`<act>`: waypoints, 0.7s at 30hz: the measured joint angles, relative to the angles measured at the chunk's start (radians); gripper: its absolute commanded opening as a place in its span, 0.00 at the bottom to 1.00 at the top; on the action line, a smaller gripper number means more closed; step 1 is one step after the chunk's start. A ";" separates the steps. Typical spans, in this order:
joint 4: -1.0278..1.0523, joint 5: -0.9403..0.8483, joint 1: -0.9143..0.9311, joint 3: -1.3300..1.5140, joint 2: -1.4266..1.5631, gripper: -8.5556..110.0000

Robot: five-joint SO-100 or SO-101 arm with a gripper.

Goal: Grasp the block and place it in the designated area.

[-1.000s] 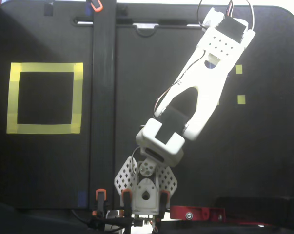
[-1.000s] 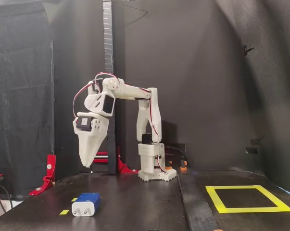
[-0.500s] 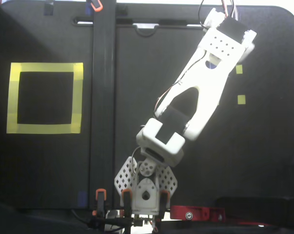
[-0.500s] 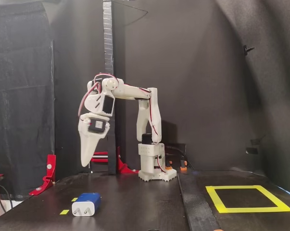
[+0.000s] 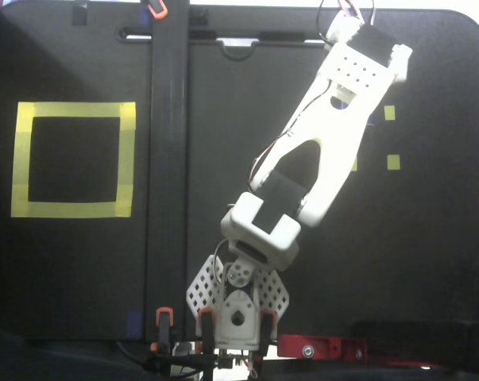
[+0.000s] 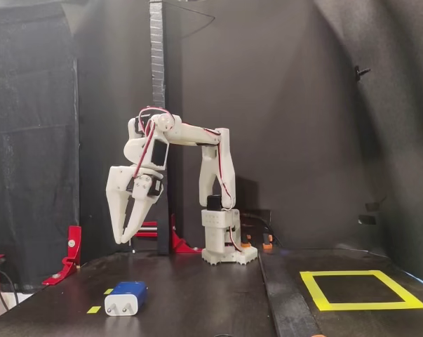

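Note:
The block [image 6: 125,298] is dark blue with a pale end face and lies on the black table at the front left of a fixed view. My gripper [image 6: 123,237] hangs above it, well clear of it, with its fingers pointing down and the tips together, holding nothing. In the fixed view from above, my white arm [image 5: 334,135] reaches to the upper right and hides the block. The designated area, a yellow tape square [image 5: 72,209], lies at the left there and at the front right in the side view [image 6: 365,306].
Small yellow tape squares [image 5: 393,162] mark the table near the block and also show in the side view [image 6: 93,309]. A raised black strip [image 5: 168,159] runs across the table between the arm's side and the tape square. Red clamps [image 6: 72,246] stand by the base.

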 measured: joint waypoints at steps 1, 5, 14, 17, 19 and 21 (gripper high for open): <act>0.008 -0.009 0.000 0.000 0.000 0.07; 0.015 -0.015 0.000 0.000 0.000 0.07; 0.017 -0.015 0.014 0.000 0.000 0.16; 0.017 -0.015 0.014 0.000 0.000 0.26; 0.020 -0.015 0.015 0.000 0.000 0.29; 0.020 -0.021 0.018 0.000 0.000 0.30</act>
